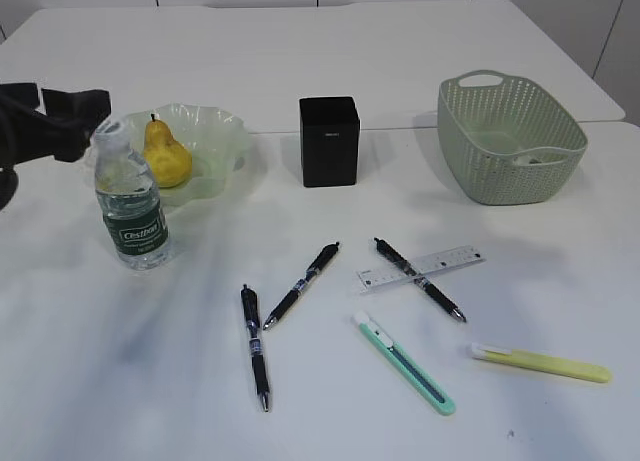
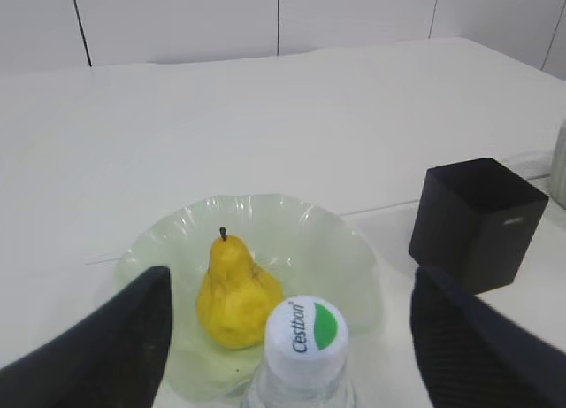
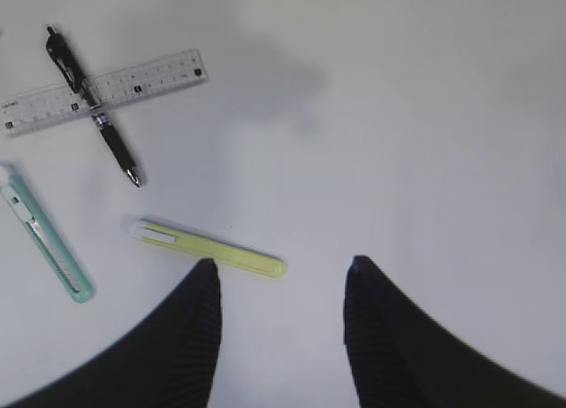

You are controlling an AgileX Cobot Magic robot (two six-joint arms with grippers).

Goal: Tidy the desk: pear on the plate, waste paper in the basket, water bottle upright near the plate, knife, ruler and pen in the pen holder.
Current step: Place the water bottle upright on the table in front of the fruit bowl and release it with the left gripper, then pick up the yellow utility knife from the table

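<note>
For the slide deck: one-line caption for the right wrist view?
Open right gripper hovers over the desk near a yellow knife, teal knife, and a pen crossing the ruler.

A lab-like test room is showing here: plain white tabletops (image 1: 330, 51) butting together, bare white panelled walls (image 2: 177, 19) running behind (at twelve o'clock).

The water bottle (image 1: 133, 209) carries the word "Cestbon" in white letters on its dark green label. The same word stands on its white cap (image 2: 305, 330), beside a green patch. The ruler (image 3: 102, 89) has black markings, too small to read.
</note>
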